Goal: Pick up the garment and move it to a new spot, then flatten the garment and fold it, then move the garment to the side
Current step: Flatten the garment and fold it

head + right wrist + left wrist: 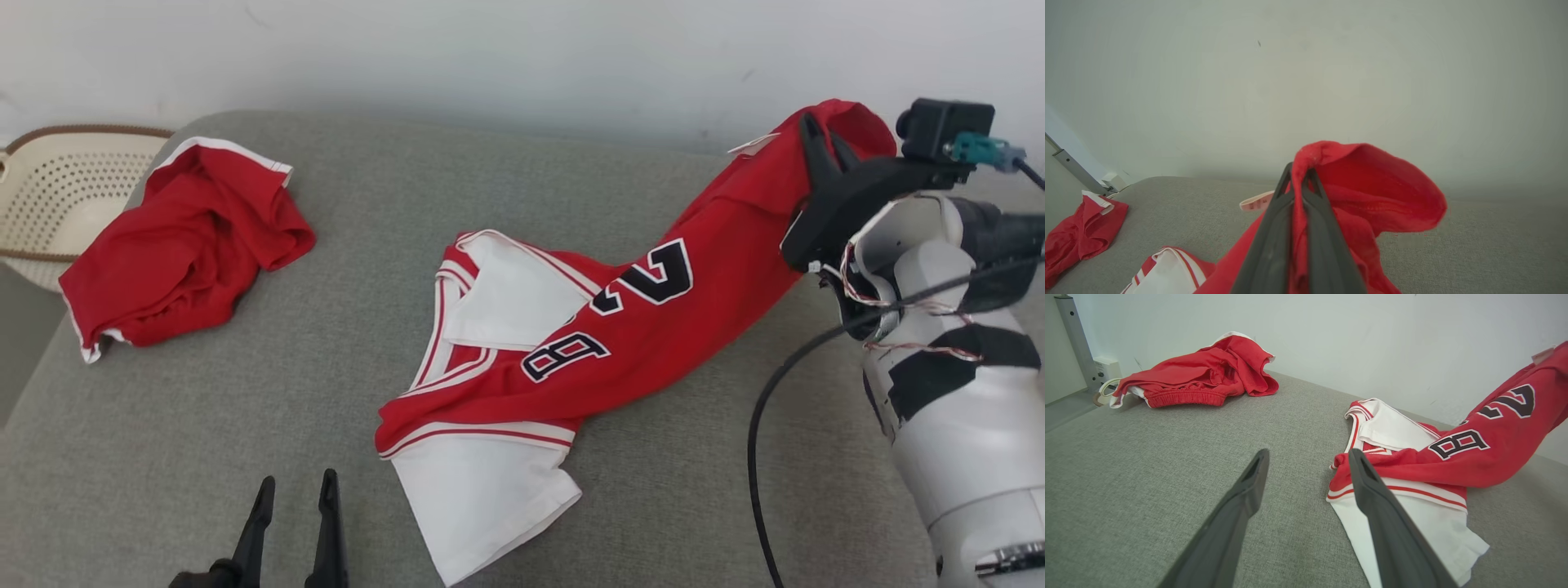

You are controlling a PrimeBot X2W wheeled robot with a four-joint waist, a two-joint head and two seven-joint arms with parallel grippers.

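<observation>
Grey woven cushion set against a pale wall carries the garment, a red jersey with white panels and black numerals. Its white lower part lies flat near the middle of the cushion, and its red end rises off the surface toward the robot's right. That raised end is pinched between the closed fingers of the right gripper. The right wrist view shows the grip closely: a fold of the garment is clamped between the two dark fingers of the right gripper, with loose cloth spilling past their right side and a pale label just to their left. The left wrist view shows the garment from low down, with its raised end cut off at the frame's right edge. There the left gripper stands wide apart and empty. One finger overlaps the white hem in that view, and whether it touches is unclear. From the head, the left gripper shows at the bottom edge, its base cut off. Well apart at the cushion's far left lie crumpled red shorts, beside a perforated cream basket that is partly out of frame.
</observation>
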